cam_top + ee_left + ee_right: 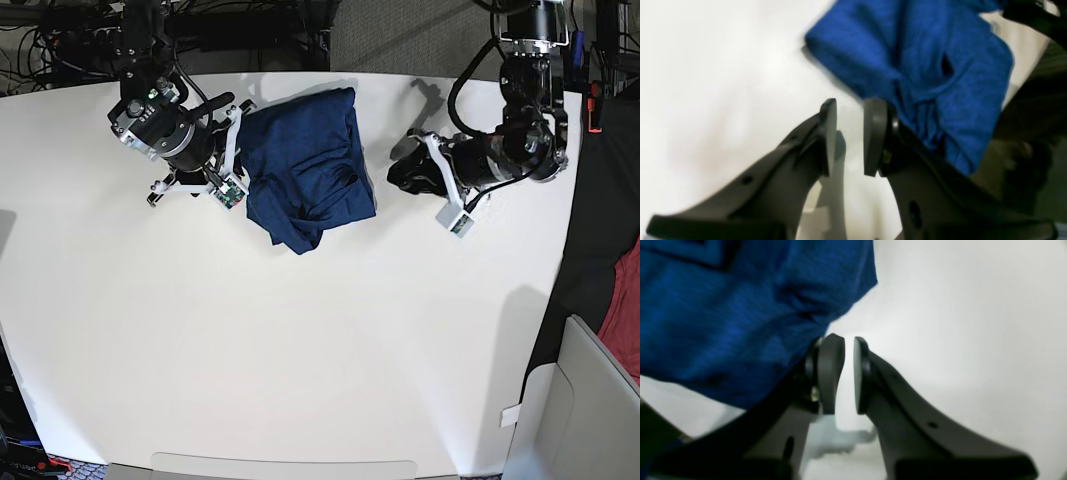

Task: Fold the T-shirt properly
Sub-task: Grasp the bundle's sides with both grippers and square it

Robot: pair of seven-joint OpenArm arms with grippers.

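Base view: shirt (305, 165) lying on white table (300, 340), toward the far edge, between both arms. Folded into a compact, roughly rectangular bundle with wrinkles across the top and one corner sagging toward the near side. Dark navy in this view, brighter blue in both wrist views.

Right gripper (236, 152) positioned at the shirt's edge on the view's left, just beside the cloth; contact with the fabric not resolvable from above. Left gripper (408, 172) on the view's right, near the shirt but apart from it, with bare table between. Red cloth (622, 310) visible off the table at the right edge of the view, well apart from the shirt.

Left wrist view: left gripper (850, 136) jaws apart, with a clear gap and only white table visible between the pads. Nothing held. Shirt (923, 66) beyond and to one side of the jaws, bunched into folds, partly hidden behind one finger.

Right wrist view: right gripper (848, 375) jaws nearly together, separated by a narrow slit showing white table. No cloth between the pads. Shirt (740, 313) filling the upper left of the view, hanging close beside the outer face of one finger; touching or just clear cannot be told, owing to blur.
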